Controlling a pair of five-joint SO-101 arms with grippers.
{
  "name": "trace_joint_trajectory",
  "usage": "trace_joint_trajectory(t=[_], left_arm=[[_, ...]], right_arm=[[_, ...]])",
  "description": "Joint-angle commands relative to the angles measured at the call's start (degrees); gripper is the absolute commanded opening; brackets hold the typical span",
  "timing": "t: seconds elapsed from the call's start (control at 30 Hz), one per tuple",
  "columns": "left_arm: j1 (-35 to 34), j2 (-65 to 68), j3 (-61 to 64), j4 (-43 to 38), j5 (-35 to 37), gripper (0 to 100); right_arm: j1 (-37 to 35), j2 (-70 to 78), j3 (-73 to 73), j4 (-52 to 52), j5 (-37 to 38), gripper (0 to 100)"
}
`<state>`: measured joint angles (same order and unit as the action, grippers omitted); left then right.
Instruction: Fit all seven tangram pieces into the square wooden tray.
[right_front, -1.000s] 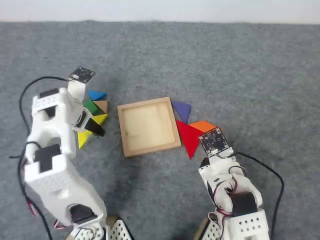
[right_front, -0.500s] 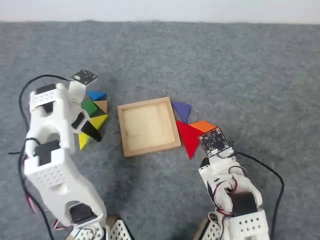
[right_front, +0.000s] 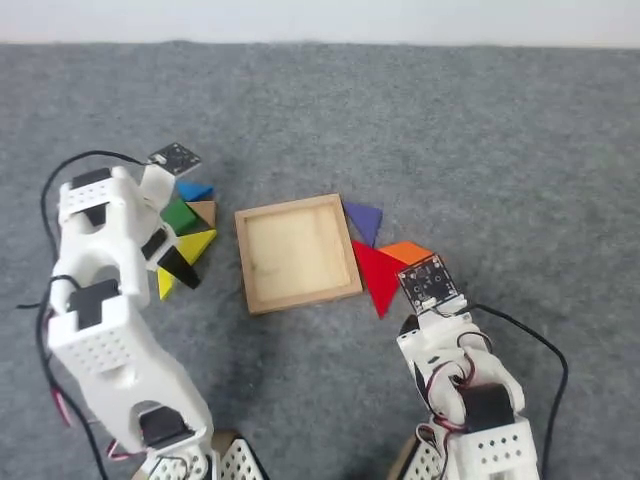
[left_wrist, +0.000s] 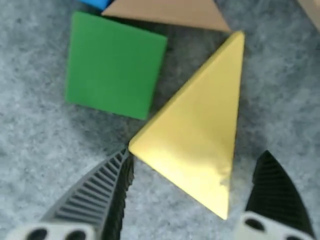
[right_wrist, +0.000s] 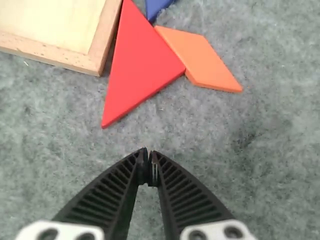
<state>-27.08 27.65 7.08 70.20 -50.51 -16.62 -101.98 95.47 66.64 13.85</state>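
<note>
- Left gripper (left_wrist: 196, 157): spread wide and low over the yellow triangle (left_wrist: 195, 135), holding nothing. One of its fingers (left_wrist: 100, 200) is right at a corner of the piece and the other is just beside the far edge. Can't tell if either touches.
- Yellow triangle lies flat on the grey mat (right_front: 480, 140), left of the tray and well clear of its rim.
- Green square (left_wrist: 115, 65) is just beside the yellow triangle. The tan triangle (left_wrist: 165, 10) and blue piece (right_front: 195, 190) are packed close behind it. All are flat on the mat.
- Step in hand, as I judge it: the first pick, grasping the yellow triangle, with nothing placed yet.
- Next move calls for closing on the triangle across its narrow span without nudging the green square, then lifting it and carrying it right to the tray. The piece is thin and flat, so it may skid rather than lift.
- Tray (right_front: 297, 252): mid-table, slightly rotated, bare inside. All seven pieces are outside it.
- Purple triangle (right_front: 365, 220) is by the tray's far right corner.
- Red triangle (right_wrist: 137, 65) has its long edge along the tray's right rim, touching or nearly so.
- Orange parallelogram (right_wrist: 197, 60) is against the red triangle's other side.
- Right gripper (right_wrist: 148, 167): pressed together and empty, over bare mat near the red triangle's tip, apart from it.
</note>
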Motion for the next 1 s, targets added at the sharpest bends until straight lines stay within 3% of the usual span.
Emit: trace_joint_trajectory(t=[0.0, 0.97], left_arm=[[-0.88, 2.2, -2.33, 3.25, -0.44, 36], [1.67, -0.97, -6.9, -1.14, -0.62, 36]], right_arm=[[0.57, 0.75, 1.05, 0.66, 0.7, 1.3], [0.48, 0.75, 1.05, 0.57, 0.7, 1.3]])
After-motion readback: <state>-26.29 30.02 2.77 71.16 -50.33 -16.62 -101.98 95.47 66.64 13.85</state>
